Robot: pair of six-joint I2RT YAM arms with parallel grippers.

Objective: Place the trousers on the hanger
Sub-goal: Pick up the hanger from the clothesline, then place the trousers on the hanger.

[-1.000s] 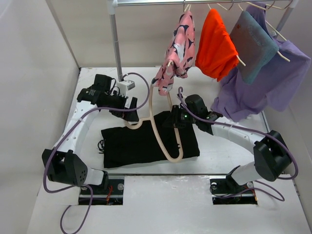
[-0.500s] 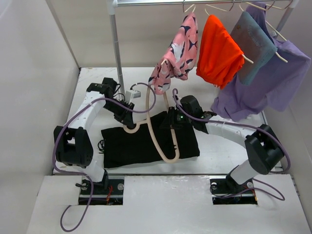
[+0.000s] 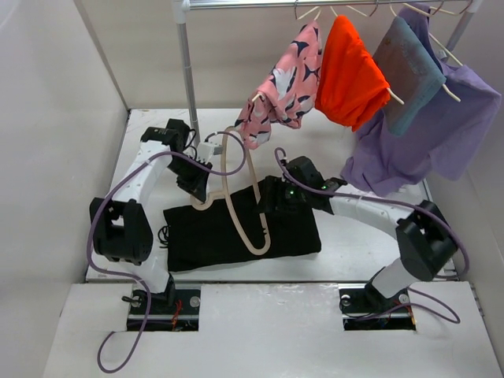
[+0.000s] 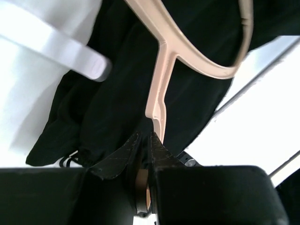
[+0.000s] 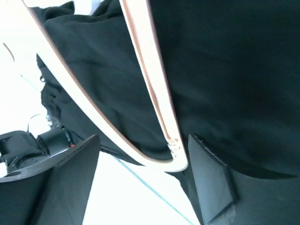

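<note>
The black trousers point(image 3: 206, 236) lie spread flat on the white table. The pale beige hanger point(image 3: 253, 250) rests slanted over them, its hook end toward the left. My left gripper point(image 3: 197, 192) is shut on the hanger's hook stem point(image 4: 158, 93), with trousers point(image 4: 108, 103) below it. My right gripper point(image 3: 270, 203) stands open over the trousers' far edge. In the right wrist view a rounded corner of the hanger point(image 5: 176, 161) sits between the spread fingers point(image 5: 213, 180), close to the right one, above the trousers point(image 5: 225, 70).
A clothes rail on a metal pole point(image 3: 187, 71) crosses the back. From it hang a pink patterned garment point(image 3: 283, 83), an orange one point(image 3: 350, 71), a grey-teal one point(image 3: 409, 71) and a purple one point(image 3: 429, 138). A small white box point(image 3: 206, 147) sits on my left wrist. Walls close both sides.
My left gripper has shut on the hanger's hook. My right gripper has opened and let go of the hanger's side. The hanger has swung leftward across the trousers.
</note>
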